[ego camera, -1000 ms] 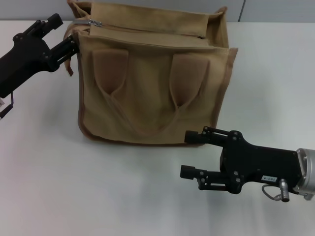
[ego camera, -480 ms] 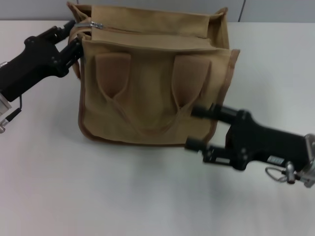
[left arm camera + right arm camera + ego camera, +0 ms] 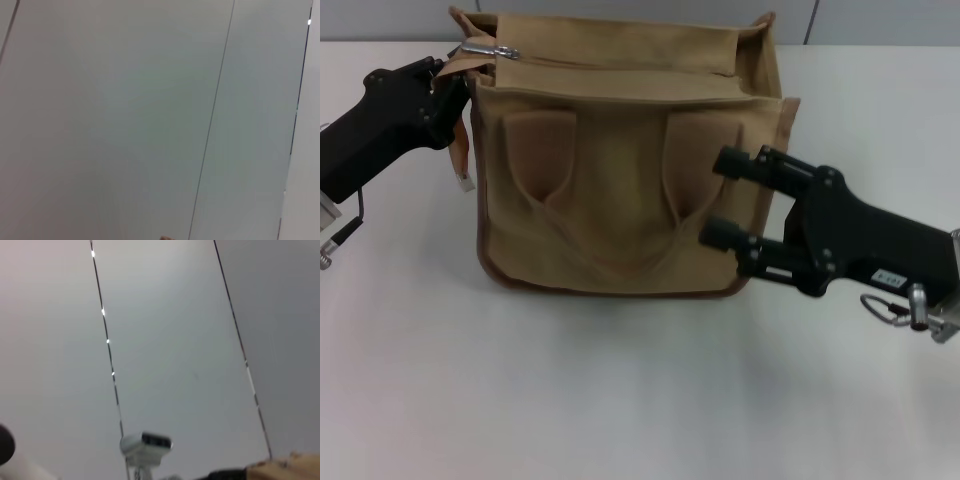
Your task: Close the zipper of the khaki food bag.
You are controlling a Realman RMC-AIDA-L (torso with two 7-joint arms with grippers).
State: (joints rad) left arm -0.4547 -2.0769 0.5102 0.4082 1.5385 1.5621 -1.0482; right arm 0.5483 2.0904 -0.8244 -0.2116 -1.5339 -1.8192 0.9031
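The khaki food bag (image 3: pixel 620 190) stands in the middle of the white table, its two handles lying flat on its front face. The zipper (image 3: pixel 620 66) runs along the top, with its silver slider (image 3: pixel 490 48) at the bag's left end. My left gripper (image 3: pixel 450 88) is at the bag's upper left corner, shut on the fabric edge just below the slider. My right gripper (image 3: pixel 724 196) is open, its two fingers in front of the bag near the right edge. A sliver of the bag shows in the right wrist view (image 3: pixel 285 467).
The white table (image 3: pixel 570 400) spreads in front of and beside the bag. A small fabric tab (image 3: pixel 461 150) hangs at the bag's left end. The wrist views show mostly grey wall panels, and a white camera on a stand (image 3: pixel 146 445).
My left gripper moved in and closed on the bag's upper left corner. My right gripper rose from the table and moved slightly right and up to the bag's front right side.
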